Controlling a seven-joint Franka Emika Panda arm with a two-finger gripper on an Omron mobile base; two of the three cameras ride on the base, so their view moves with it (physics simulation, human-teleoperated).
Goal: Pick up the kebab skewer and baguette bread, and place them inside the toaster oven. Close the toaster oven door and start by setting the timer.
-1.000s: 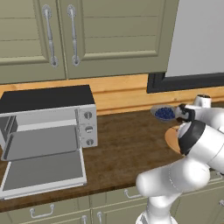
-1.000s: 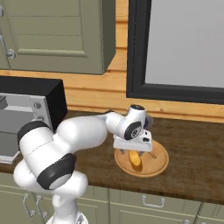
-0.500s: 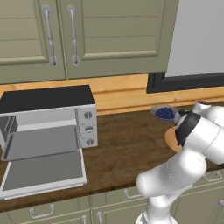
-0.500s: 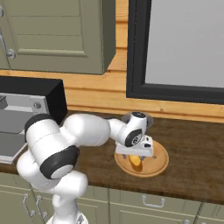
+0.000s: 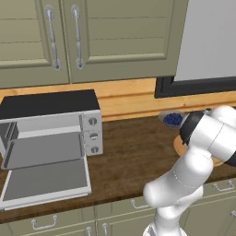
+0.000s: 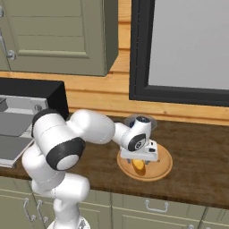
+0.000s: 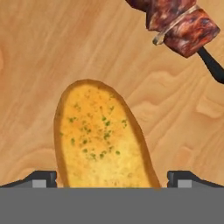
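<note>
The baguette bread (image 7: pixel 103 135), a golden loaf flecked with green, lies on the wooden plate (image 7: pixel 39 48). My gripper (image 7: pixel 113 179) hangs low over it, open, with one dark fingertip (image 7: pixel 41 178) on each side of the loaf's near end. The kebab skewer (image 7: pixel 177 17) lies beyond the loaf on the same plate. In the right base view the gripper (image 6: pixel 140 160) points down onto the baguette bread (image 6: pixel 140 167). The toaster oven (image 5: pixel 50 120) stands at the counter's left with the toaster oven door (image 5: pixel 46 179) dropped open.
A bowl of blueberries (image 5: pixel 173 119) sits just behind the wooden plate (image 6: pixel 165 166). Wall cabinets hang above the toaster oven (image 6: pixel 31 96). A dark-framed window (image 6: pixel 188 49) rises behind the plate. Bare brown counter (image 5: pixel 129 156) lies between oven and plate.
The hand has come down over the plate toward the baguette, with its jaws staying wide. The oven and its door have not moved.
</note>
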